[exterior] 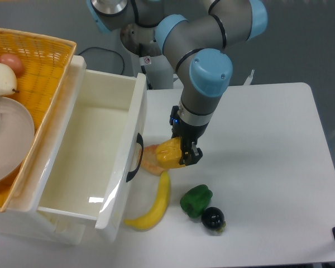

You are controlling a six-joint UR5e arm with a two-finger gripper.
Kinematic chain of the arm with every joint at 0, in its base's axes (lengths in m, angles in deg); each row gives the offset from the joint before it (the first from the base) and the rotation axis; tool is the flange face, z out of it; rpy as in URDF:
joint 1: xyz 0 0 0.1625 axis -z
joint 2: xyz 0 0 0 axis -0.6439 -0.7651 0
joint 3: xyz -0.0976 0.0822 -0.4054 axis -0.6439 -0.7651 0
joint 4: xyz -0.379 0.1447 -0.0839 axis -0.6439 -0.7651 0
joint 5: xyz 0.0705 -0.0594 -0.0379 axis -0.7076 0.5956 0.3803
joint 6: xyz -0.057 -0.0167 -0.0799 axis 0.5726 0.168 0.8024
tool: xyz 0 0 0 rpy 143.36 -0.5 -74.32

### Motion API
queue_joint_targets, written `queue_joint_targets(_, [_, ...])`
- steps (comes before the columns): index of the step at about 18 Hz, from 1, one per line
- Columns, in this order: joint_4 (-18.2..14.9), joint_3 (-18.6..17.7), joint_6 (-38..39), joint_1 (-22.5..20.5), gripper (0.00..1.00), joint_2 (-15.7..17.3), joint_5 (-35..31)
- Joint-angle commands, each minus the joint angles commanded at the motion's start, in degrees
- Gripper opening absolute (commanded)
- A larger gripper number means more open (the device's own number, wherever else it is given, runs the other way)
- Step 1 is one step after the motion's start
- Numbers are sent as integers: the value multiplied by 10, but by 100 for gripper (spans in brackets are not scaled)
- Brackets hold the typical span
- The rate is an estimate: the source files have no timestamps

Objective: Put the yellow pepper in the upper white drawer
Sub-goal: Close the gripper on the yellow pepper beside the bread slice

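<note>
The gripper (183, 149) is over the middle of the white counter (268, 167), its jaws pinching the yellow pepper (170, 153). The pepper is held just beside the front panel of the upper white drawer (89, 162); whether it touches the surface cannot be told. To its left lies an orange-tan bread wedge (149, 159), close to the drawer's dark handle (136, 158).

The drawer stands pulled out along the counter's left edge, its inside bare and glossy. Above it, at the far left corner, a yellow woven basket (44, 67) holds a clear bowl (8, 137) and some round fruit (1, 77).

Toward the near edge, a banana (155, 205) curves from below the pepper to the drawer's front corner. A green pepper (196, 200) lies right of it, touching a small dark round fruit (213, 218).
</note>
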Motion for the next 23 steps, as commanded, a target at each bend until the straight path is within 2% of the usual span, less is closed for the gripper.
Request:
queue_joint_targets(6, [-2, 3, 4, 0, 41, 0, 1])
queue_joint_targets(11, [-3, 11, 38, 1, 41, -1, 3])
queue_joint_targets(14, [-16, 18, 42, 0, 41, -1, 3])
queue_joint_targets(20, [-26, 45, 102, 2, 41, -3, 9])
queue_joint_targets(23, [-26, 44, 123, -1, 41, -1, 31])
